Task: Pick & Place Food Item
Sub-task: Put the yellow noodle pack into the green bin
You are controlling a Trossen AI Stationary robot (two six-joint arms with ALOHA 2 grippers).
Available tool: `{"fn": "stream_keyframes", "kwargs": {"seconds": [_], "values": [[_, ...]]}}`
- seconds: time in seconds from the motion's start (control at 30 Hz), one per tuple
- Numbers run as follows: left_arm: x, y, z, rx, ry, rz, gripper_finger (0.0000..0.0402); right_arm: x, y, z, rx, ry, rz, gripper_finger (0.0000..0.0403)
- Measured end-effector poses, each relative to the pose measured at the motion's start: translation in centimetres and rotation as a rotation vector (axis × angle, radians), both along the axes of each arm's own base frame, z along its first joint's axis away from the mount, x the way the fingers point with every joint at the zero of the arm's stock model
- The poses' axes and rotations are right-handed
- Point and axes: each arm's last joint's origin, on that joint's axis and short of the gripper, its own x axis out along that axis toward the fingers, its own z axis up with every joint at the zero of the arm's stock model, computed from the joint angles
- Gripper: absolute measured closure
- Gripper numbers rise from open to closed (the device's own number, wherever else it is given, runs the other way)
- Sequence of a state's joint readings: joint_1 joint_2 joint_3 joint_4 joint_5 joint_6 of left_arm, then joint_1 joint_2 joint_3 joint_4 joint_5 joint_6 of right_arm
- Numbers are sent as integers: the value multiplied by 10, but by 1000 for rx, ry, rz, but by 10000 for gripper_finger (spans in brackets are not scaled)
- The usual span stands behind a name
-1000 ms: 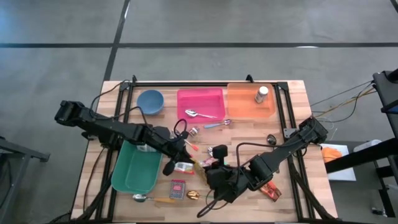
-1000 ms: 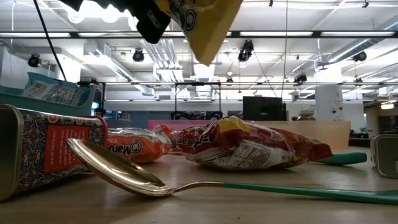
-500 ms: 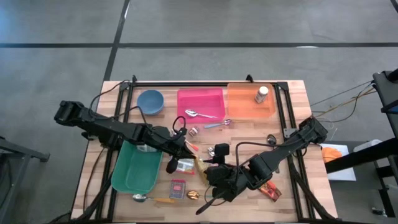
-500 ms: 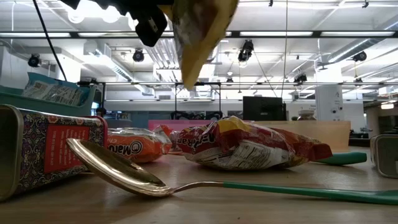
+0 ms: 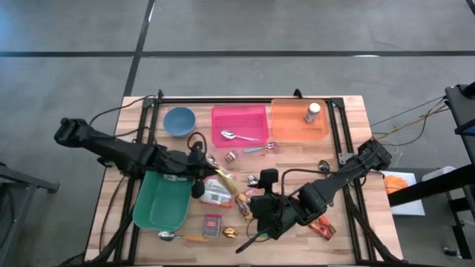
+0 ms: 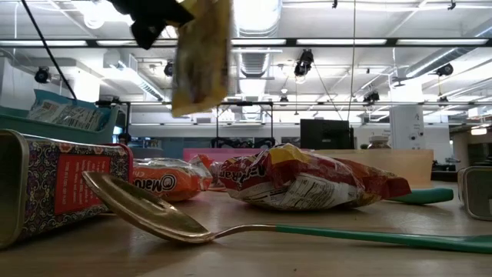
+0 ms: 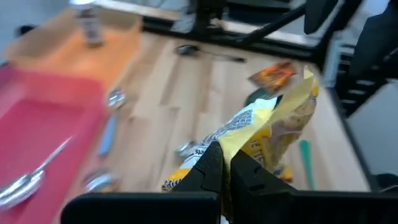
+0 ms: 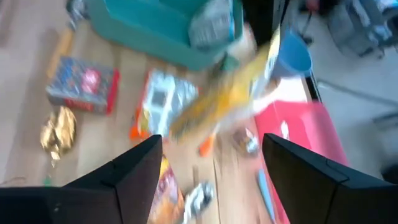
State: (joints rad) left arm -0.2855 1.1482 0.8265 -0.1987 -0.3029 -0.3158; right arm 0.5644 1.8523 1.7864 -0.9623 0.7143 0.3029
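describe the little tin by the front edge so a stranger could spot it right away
Start at the green bin on the table's left side. Just right of its near corner lies the small rectangular tin, red with a patterned border. A gold spoon with a green handle sits beside it; the tin is the only boxy item there.

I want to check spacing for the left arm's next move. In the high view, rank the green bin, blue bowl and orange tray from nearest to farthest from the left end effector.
From the left end effector, shut on the yellow snack bag:
1. Green bin, just beside it, on the table's left.
2. Blue bowl, at the far left.
3. Orange tray, at the far right.
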Motion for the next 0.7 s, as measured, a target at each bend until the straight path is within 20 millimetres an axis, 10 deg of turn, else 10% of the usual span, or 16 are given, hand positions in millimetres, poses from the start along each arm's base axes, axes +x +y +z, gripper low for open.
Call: {"fn": "stream_keyframes", "kwargs": {"seconds": [0.7], "values": [[-91, 13, 37, -280, -30, 160, 401, -29, -19, -90, -134, 264, -162, 126]]}}
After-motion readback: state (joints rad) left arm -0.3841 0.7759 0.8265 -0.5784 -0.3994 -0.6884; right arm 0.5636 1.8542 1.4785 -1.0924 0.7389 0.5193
